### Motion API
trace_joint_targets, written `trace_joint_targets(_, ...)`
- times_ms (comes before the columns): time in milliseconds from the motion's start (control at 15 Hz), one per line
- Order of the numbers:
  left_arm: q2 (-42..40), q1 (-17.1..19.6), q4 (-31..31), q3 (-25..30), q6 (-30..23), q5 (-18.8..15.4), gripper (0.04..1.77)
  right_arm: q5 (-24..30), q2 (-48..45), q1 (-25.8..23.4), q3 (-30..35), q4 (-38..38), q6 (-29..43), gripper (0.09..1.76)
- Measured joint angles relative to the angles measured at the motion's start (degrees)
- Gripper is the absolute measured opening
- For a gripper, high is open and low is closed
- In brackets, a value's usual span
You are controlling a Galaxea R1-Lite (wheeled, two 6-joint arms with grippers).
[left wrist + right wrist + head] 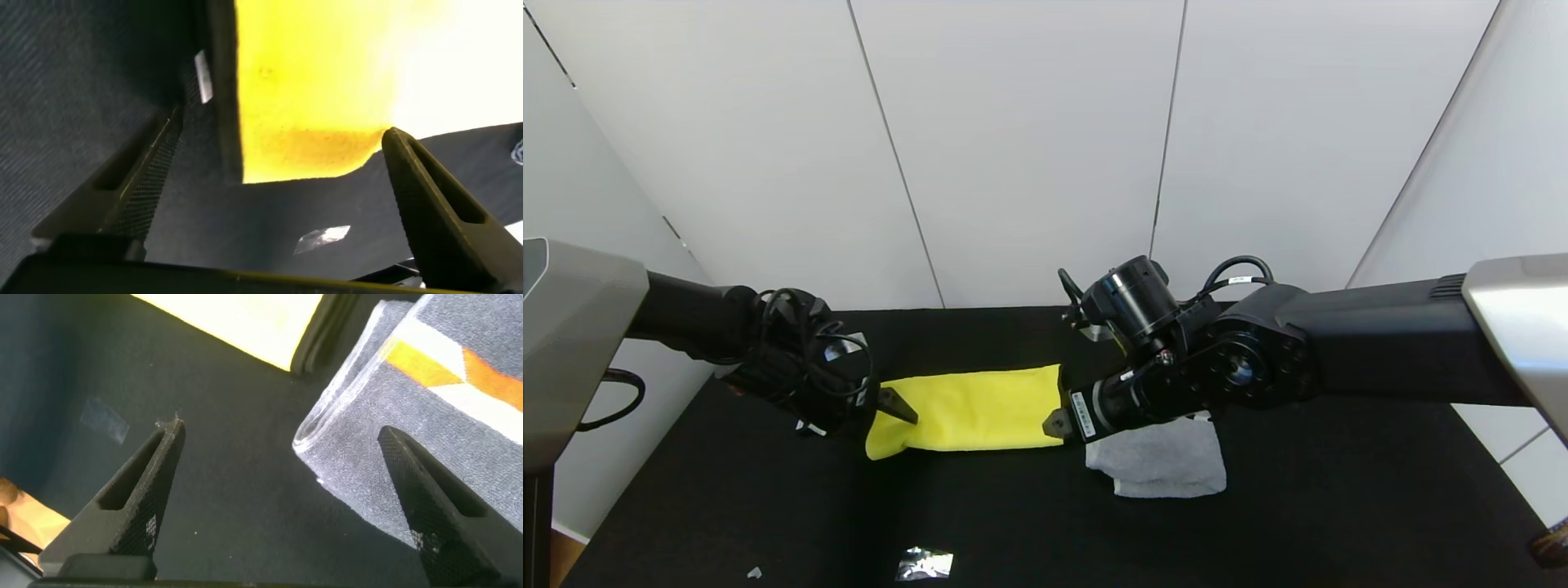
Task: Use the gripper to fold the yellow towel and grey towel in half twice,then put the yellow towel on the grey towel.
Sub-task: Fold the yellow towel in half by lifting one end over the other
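The yellow towel point(970, 408) lies on the black table as a long folded strip; it also shows in the left wrist view point(310, 82) and the right wrist view point(245, 318). The grey towel point(1164, 459) lies folded just right of it, partly under my right arm, with orange patches showing in the right wrist view point(425, 408). My left gripper point(897, 406) is open and empty at the yellow towel's left end point(283, 124). My right gripper point(1054, 425) is open and empty at its right end, well above bare table beside the grey towel point(279, 433).
The black table point(727, 490) runs to white wall panels at the back. A shiny scrap of tape point(924, 563) and a small white scrap point(755, 573) lie near the front edge.
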Motion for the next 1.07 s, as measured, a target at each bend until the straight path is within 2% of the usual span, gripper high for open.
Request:
trace_joint_targets(400, 0.96, -0.74, -0.01, -1.55, -0.22, -0.18, 1.72, 0.0, 0.0, -0.02, 0.06, -0.02, -0.02, 1.7)
trace_joint_targets(667, 1.33, -0.76, -0.06, -1.84, -0.04, -0.11, 1.09, 0.05, -0.02, 0.05, 0.22, 0.02, 0.02, 1.71)
trace_joint_targets(867, 1.4, -0.85, -0.04, -1.79, 0.1, -0.05, 0.78, 0.11, -0.06, 0.05, 0.44, 0.02, 0.04, 1.71)
trace_joint_targets(933, 1.38, -0.85, -0.01, -1.79, 0.1, -0.05, 0.51, 0.11, -0.09, 0.07, 0.48, 0.0, 0.04, 1.71)
trace_joint_targets(1000, 1.35, -0.89, -0.01, -1.79, 0.13, -0.07, 0.13, 0.11, -0.09, 0.11, 0.52, -0.02, 0.02, 1.71)
trace_joint_targets(1067, 1.29, -0.89, 0.0, -1.79, 0.13, -0.02, 0.11, 0.09, -0.09, 0.16, 0.59, -0.02, 0.02, 1.71)
